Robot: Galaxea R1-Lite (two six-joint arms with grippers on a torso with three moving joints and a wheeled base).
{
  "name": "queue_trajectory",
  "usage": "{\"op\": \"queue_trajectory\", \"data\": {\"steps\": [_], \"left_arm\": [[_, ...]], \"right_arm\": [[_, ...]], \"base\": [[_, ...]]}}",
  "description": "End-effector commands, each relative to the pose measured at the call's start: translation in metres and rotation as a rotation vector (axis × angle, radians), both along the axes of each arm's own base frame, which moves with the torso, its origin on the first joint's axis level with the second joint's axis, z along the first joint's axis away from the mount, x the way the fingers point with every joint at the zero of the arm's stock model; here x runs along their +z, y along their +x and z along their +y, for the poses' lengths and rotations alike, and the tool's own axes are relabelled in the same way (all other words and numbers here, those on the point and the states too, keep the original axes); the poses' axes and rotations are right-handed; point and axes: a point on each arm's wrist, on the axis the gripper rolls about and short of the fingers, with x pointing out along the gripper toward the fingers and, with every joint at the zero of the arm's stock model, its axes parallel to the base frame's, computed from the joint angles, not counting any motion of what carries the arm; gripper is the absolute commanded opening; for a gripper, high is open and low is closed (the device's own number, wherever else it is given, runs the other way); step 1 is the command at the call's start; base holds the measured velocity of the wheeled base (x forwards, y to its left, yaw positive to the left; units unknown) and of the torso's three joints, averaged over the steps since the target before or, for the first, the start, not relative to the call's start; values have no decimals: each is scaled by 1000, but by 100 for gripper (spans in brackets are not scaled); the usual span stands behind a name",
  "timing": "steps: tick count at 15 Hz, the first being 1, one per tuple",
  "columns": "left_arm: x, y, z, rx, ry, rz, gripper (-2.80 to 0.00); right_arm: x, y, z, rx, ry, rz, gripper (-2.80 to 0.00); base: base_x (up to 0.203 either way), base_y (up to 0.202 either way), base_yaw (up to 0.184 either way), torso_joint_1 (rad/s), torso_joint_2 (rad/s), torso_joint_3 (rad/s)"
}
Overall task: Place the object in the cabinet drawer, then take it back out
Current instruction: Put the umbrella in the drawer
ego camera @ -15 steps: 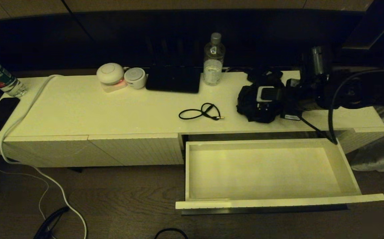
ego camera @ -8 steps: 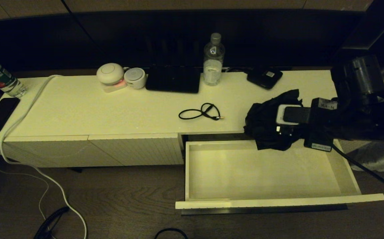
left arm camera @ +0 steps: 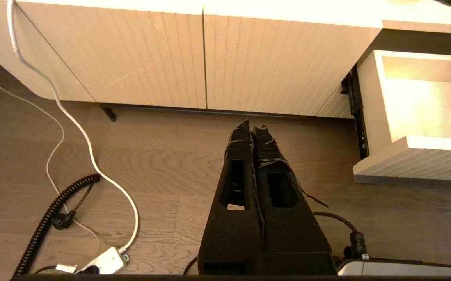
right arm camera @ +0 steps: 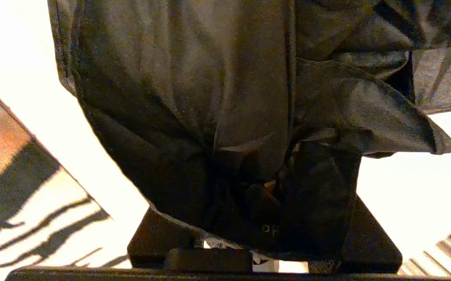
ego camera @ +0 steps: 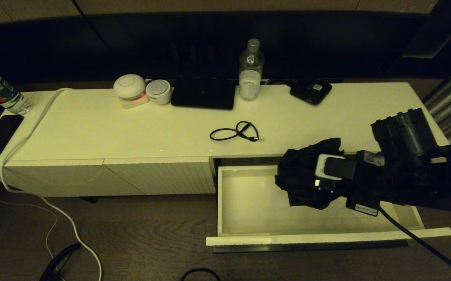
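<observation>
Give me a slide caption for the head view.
Right pincer holds black cloth above the open drawer.

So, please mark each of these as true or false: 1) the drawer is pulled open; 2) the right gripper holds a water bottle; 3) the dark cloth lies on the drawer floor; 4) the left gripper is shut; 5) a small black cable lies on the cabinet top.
1) True: the cabinet drawer stands pulled open.
2) False: the right gripper is shut on a black cloth bundle; the water bottle stands at the back of the cabinet top.
3) False: the bundle hangs in the gripper above the drawer.
4) True: the left gripper is shut, low over the floor.
5) True: the black cable lies there.
</observation>
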Motion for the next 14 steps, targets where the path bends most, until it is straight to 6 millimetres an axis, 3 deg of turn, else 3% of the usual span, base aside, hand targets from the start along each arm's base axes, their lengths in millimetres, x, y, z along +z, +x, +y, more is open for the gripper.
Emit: {"op": "queue_trajectory", "data": {"steps": [1, 6, 9, 14], "left_arm": [[0, 0, 0, 1, -1, -2, -280], [0, 0, 0, 1, -1, -2, -280], [0, 0, 0, 1, -1, -2, -280], [0, 0, 0, 1, -1, -2, -280]], "right_arm": [[-31, 26, 11, -3, -24, 67, -280], [-77, 72, 26, 4, -19, 67, -280], [-99, 96, 26, -9, -11, 21, -280], [-118, 113, 13, -36, -36, 31, -280]], "base": [[0, 0, 0, 0, 0, 0], [0, 0, 0, 0, 0, 0], [0, 0, 0, 0, 0, 0], [0, 0, 0, 0, 0, 0]]}}
